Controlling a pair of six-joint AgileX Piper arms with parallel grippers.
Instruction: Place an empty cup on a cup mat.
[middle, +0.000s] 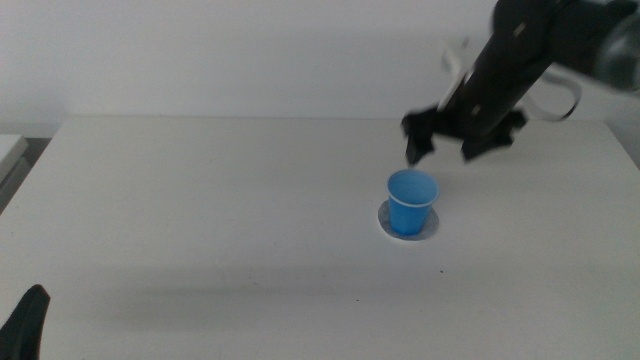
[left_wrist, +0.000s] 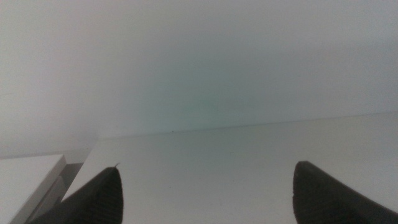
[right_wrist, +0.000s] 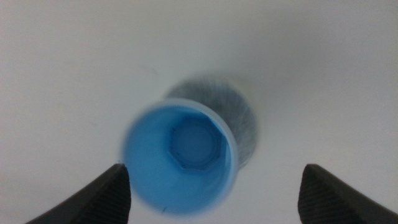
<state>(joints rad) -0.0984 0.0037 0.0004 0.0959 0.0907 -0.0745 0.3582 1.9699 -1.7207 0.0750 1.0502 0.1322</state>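
The small bright blue plastic cup (middle: 412, 201), tapered and empty, is seen upright on the flat round speckled grey cup mat (middle: 385, 219). The right gripper (middle: 445, 148) is held open above it; the left gripper (left_wrist: 205, 193), also open, is kept at the table's near edge.

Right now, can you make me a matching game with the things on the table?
Things:
1. cup
2. cup mat
3. right gripper
4. left gripper

States:
A. open, raised behind the cup
B. grey, lying flat under the cup
C. blue, standing upright
D. open, waiting at the table's near left corner

Pairs: 1-C, 2-B, 3-A, 4-D
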